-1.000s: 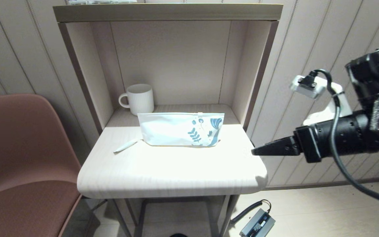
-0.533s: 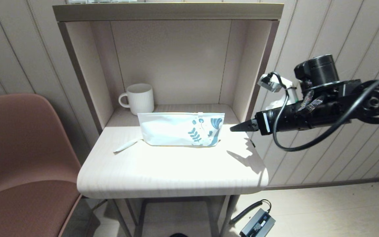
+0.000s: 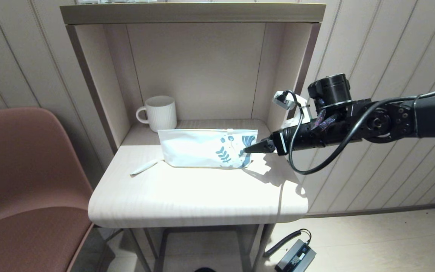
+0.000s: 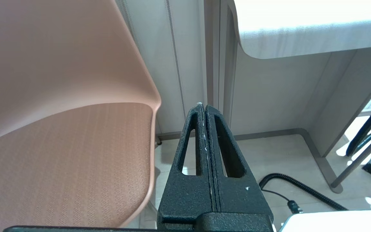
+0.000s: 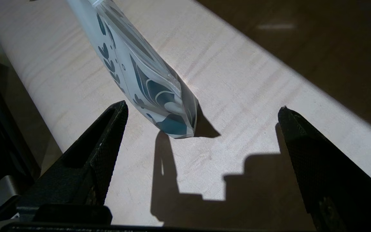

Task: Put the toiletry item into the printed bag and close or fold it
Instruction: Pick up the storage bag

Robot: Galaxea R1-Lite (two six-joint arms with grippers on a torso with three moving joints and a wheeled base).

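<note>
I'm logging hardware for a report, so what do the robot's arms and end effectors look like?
Right arm: black cylindrical links, looping black cable, white camera mount. Right end effector: two black, tapered, texture-padded fingers. Left end effector: black triangular fingers with cut-out slots.

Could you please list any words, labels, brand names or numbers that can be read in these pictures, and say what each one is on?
None can be read.
The flat white soft pouch bears only a teal-blue leaf and flower print, no lettering.
The white ribbed mug and the slim white stick-like tube show no marking.
The grey box with a screen on the floor has a label that is too small to read.
</note>
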